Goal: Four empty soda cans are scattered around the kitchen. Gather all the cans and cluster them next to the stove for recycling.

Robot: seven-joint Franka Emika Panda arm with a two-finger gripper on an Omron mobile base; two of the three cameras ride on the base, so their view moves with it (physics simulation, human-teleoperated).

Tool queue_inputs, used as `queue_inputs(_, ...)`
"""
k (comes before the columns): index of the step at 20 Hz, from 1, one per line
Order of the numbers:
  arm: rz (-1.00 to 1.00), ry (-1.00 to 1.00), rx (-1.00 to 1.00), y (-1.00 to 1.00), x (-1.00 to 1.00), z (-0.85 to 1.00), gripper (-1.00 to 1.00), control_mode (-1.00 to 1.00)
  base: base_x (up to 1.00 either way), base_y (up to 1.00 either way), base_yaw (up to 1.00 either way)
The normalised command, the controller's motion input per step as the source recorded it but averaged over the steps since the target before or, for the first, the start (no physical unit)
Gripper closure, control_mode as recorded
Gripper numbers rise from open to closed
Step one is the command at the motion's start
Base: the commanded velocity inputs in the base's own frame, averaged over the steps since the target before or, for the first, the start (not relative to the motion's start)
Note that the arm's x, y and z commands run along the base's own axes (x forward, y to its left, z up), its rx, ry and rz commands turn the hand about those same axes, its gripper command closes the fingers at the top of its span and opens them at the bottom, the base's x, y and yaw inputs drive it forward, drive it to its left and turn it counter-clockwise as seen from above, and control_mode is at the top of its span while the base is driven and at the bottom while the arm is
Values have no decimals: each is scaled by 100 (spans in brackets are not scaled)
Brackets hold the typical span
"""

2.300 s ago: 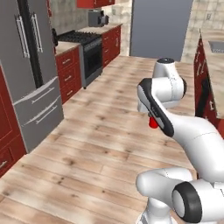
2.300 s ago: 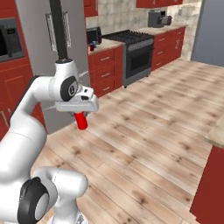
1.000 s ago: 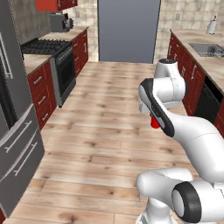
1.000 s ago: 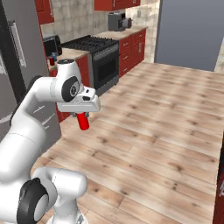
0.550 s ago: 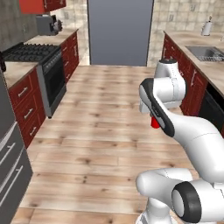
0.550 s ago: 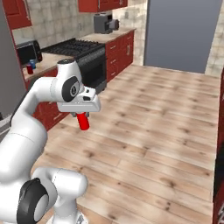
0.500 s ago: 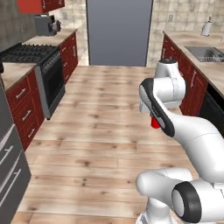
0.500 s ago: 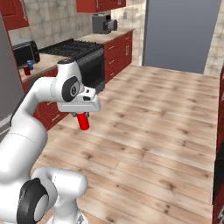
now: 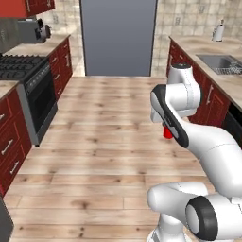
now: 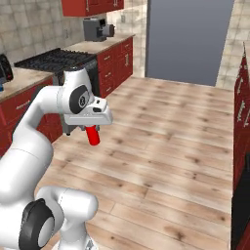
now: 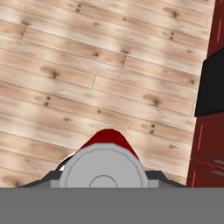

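Observation:
My gripper (image 10: pixel 91 130) is shut on a red soda can (image 10: pixel 92 136) and holds it at about counter height over the wood plank floor. In the left base view the can (image 9: pixel 167 134) peeks out from behind my forearm. In the hand view, its silver top and red body (image 11: pixel 106 138) sit between my fingertips. The stove (image 9: pixel 16 67), a black cooktop with dark grates, stands on the left above a black oven door. It is the stove (image 10: pixel 54 59) just beyond my arm in the right base view.
A grey appliance (image 10: pixel 97 28) sits on the counter past the stove. A tall grey door (image 9: pixel 118 38) closes the far end of the aisle. The right-hand counter has a sink (image 9: pixel 221 63) and a white bottle (image 9: pixel 218 32). Red cabinets (image 11: pixel 209 151) line both sides.
The whole scene has shifted as the base turned and drove. The stove has slid toward the left and nearer. My arm and the gripped red can keep the same pose.

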Motion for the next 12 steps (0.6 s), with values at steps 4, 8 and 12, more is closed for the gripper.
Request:
queue_inputs(4,0,0,0,0,0,0,100,100,86,0,-12)
queue_inputs(8,0,0,0,0,0,0,100,100,87,0,-11)
queue_inputs(12,0,0,0,0,0,0,100,100,82,1,-11)
